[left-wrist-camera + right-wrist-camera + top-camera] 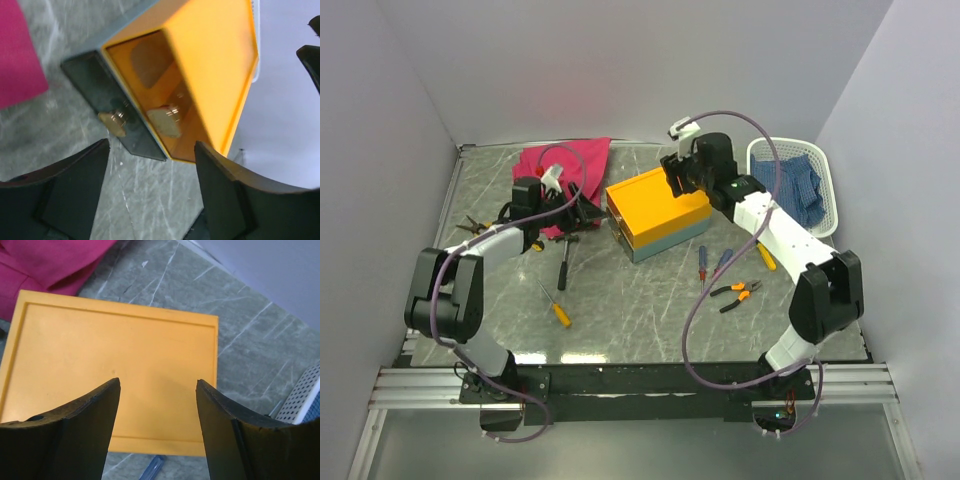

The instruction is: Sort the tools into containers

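The orange-yellow toolbox (655,212) with a teal-grey base sits mid-table, lid shut. My left gripper (586,212) is open and empty at its left end; the left wrist view shows that end (215,60) just ahead of the gripper (152,150). My right gripper (676,178) is open and empty, hovering over the lid (115,365). The black-handled hammer (563,265) and a yellow screwdriver (557,308) lie to the front left. Red (701,262), blue (722,262) and yellow (766,257) screwdrivers and orange-black pliers (735,293) lie to the right. Yellow-black pliers (475,225) lie at the far left.
The white lattice basket (830,215) stands at the back right with a blue checked cloth (800,185) in it. A magenta cloth (565,162) lies behind the left gripper. Grey walls close in the back and both sides.
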